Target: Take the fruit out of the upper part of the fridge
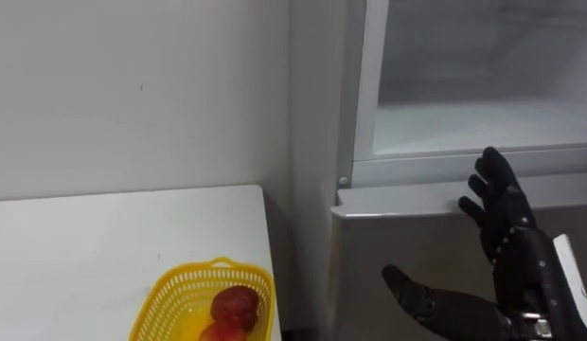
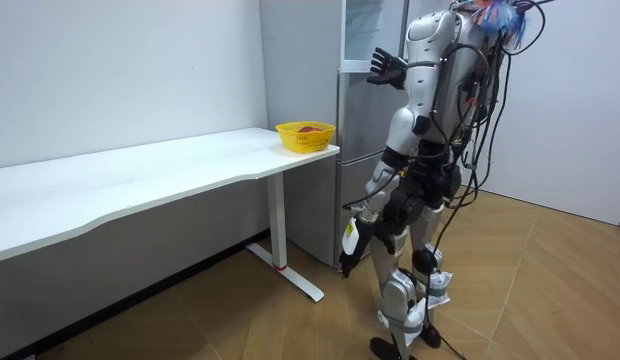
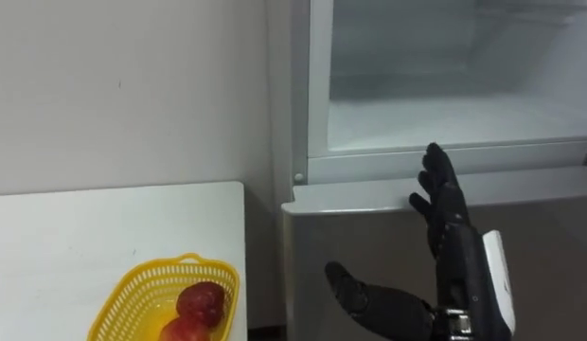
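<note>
Left eye view: the right hand (image 1: 516,242) is hovering in front of the fridge (image 1: 398,237), at the lower right of the frame, level with the bottom edge of the upper compartment (image 1: 483,123). Its fingers are pointing up and spreading apart, the thumb is sticking out toward the lower centre, and they are gripping nothing. The upper compartment is standing open (white walls, pale floor). Two pieces of red fruit (image 1: 235,305) are lying in the yellow basket (image 1: 170,284) at the lower left, on the table (image 1: 85,237) corner nearest the fridge. Room view: the robot is standing facing the fridge. The left hand (image 2: 348,238) is hanging low beside its thigh, and it is open.
</note>
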### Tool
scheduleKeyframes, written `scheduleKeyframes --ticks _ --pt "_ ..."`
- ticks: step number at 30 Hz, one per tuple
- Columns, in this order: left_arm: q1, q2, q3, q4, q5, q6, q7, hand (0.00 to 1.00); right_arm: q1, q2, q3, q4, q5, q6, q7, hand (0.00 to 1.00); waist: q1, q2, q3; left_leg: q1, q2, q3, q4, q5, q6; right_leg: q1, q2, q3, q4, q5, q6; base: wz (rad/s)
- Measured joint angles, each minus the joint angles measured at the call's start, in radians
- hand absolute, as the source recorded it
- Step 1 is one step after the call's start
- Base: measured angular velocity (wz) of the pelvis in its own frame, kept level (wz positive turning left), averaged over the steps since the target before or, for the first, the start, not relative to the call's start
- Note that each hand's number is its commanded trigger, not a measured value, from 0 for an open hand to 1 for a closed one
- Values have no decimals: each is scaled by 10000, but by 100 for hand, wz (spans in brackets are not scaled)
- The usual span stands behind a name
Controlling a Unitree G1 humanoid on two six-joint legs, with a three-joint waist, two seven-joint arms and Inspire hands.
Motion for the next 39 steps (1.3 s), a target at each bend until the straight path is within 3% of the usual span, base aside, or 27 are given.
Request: scheduleKeyframes --ticks 5,8,10,12,15,20,28,34,39 --pt "218 16 120 -260 -7 2 95 0 114 15 -50 618 473 -703 -110 0 -157 12 -6 34 -3 -36 -9 -4 2 39 0 -2 0 -5 8 1" --pt "318 38 120 -482 -9 4 204 0 361 15 -214 1366 706 -851 -371 0 -265 7 -22 31 -5 -32 -17 -22 14 69 -11 -35 -86 -7 13 0" --pt "371 46 115 -479 -9 10 212 0 729 16 -387 1953 929 -593 -640 0 -366 14 -35 68 -9 -34 -24 -28 20 125 -13 -40 -127 2 27 0" --pt "375 42 63 -428 -8 16 213 0 1070 60 -556 3032 1600 298 -1174 0 -436 -20 -69 81 -21 -8 -73 -27 22 66 -19 -20 -104 0 32 -5" --pt "414 27 63 -389 -9 24 180 0 1320 66 -792 3267 2310 683 -1805 0 -471 89 -59 -31 -27 50 -119 -22 26 -136 -19 20 -55 0 36 -11" --pt "511 31 175 -396 -7 12 174 0 1227 67 -1592 3255 2250 569 -2940 0 -460 85 -71 -10 -47 142 -113 -11 12 -180 96 243 27 -20 41 -6" --pt "807 33 262 -630 -10 15 179 0 1123 65 -2653 3251 2744 125 -4951 0 -681 -59 -7 11 -122 144 -131 -30 23 -211 75 297 18 -122 90 0" --pt "816 74 341 -817 -18 -6 178 0 1299 63 -3115 3771 5387 0 -5303 0 -989 -106 -26 -81 -124 87 -168 -30 25 -320 63 252 41 -118 85 1" --pt "1007 280 487 -1509 -14 -21 120 0 1315 53 -4188 4374 8337 -3 -5547 0 -1290 -142 -20 -146 -126 136 -156 -28 26 -345 74 316 69 -123 86 -2"
